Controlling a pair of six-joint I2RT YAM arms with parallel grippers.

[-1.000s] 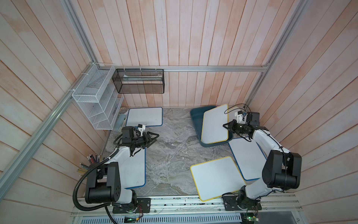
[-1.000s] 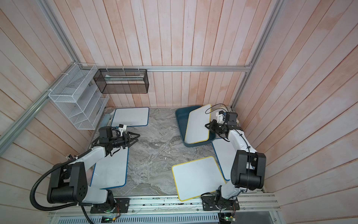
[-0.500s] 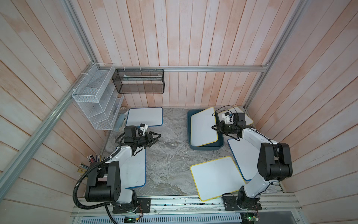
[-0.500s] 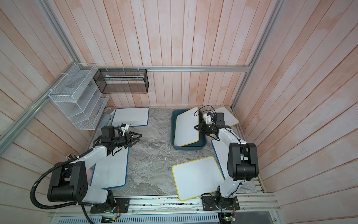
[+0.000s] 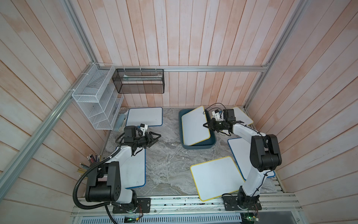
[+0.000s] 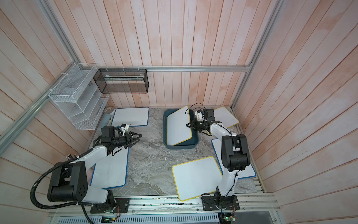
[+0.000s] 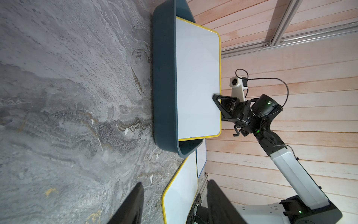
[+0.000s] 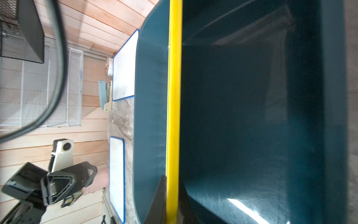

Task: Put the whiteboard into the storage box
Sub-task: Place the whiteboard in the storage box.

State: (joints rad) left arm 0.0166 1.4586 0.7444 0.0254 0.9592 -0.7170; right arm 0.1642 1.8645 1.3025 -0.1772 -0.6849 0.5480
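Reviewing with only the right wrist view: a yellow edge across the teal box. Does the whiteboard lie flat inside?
Observer: No; in both top views the whiteboard leans tilted in the storage box, one long edge raised.
Operator: Where is it gripped?
Observer: The left wrist view shows the right gripper about midway along that edge.
Operator: Other yellow boards out?
Observer: Another yellow-framed board lies flat on the table by the right arm's base.

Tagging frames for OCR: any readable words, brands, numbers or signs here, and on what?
No readable text in any view.
Yellow-framed whiteboard in the storage box: blank.
Blue-framed whiteboard at the back wall: a few dark specks, no letters.
Round item with orange marks beside it: too blurred to read.
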